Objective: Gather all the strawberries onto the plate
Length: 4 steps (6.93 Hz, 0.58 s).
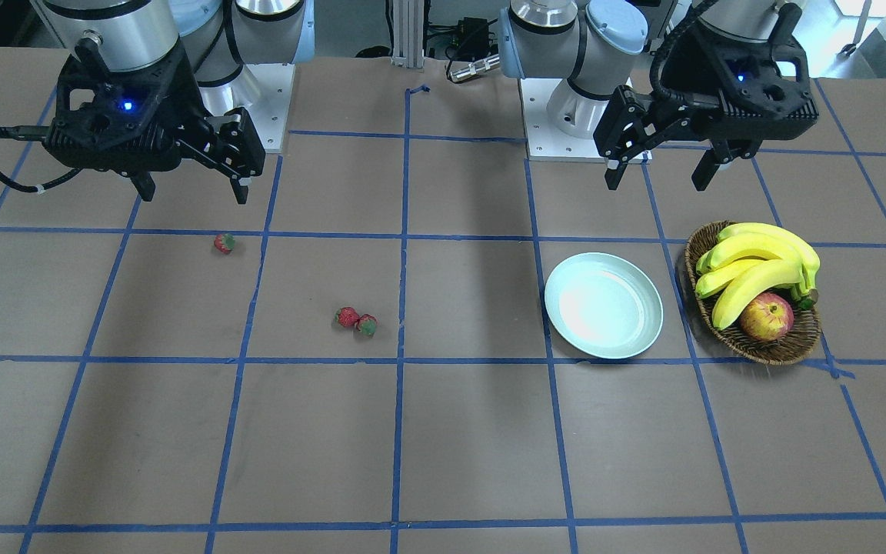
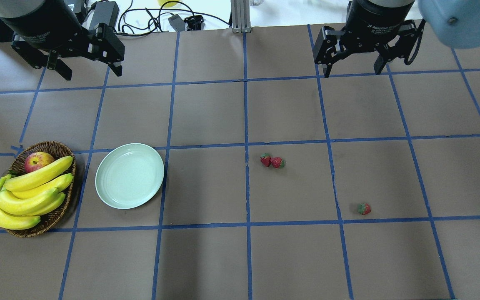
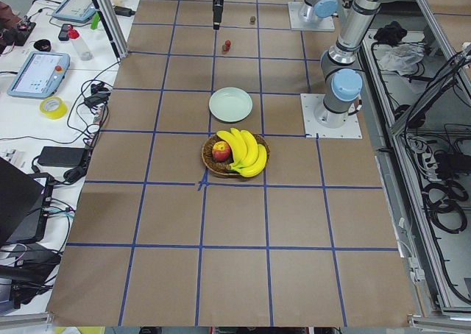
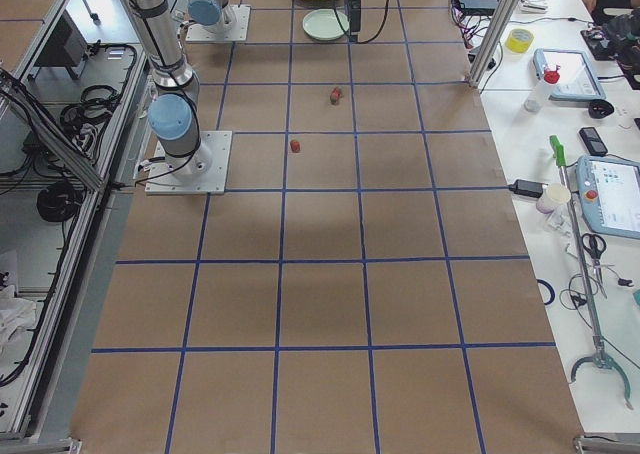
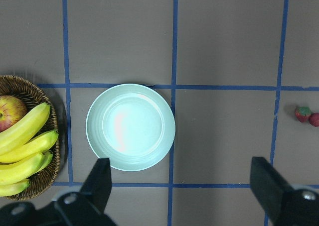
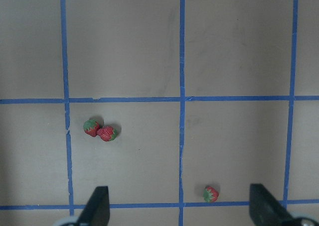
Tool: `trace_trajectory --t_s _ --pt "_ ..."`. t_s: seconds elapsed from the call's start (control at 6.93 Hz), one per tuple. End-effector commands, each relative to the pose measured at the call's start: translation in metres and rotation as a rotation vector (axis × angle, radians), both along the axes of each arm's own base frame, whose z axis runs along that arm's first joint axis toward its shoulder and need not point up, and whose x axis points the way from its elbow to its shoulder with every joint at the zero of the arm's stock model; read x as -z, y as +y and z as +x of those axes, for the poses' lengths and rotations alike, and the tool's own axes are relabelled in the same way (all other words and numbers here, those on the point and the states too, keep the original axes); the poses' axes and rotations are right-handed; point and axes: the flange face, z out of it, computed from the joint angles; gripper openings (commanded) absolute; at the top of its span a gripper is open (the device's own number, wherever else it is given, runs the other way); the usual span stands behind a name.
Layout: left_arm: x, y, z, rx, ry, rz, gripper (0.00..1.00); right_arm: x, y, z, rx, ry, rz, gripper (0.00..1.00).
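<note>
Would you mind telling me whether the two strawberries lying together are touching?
Touching. In the right wrist view, looking straight down, one strawberry abuts the other strawberry, with no table showing between them.

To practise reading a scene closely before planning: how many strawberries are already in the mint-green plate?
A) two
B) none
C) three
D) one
B: the plate holds nothing. The two touching strawberries and the third strawberry all lie on the table, well apart from the plate.
</note>
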Motion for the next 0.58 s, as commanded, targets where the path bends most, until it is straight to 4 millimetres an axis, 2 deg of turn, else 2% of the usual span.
trace_trajectory --t_s 0.0,0.43 --pt "0.0003 0.0000 0.0000 0.000 0.000 0.000 1.00 -0.0007 -0.0002 -0.0003 -0.001 0.003 -0.002 1.00" --pt "0.0003 0.0000 0.0000 0.000 0.000 0.000 1.00 -0.0027 -0.0004 -0.0009 0.000 0.002 -0.004 1.00"
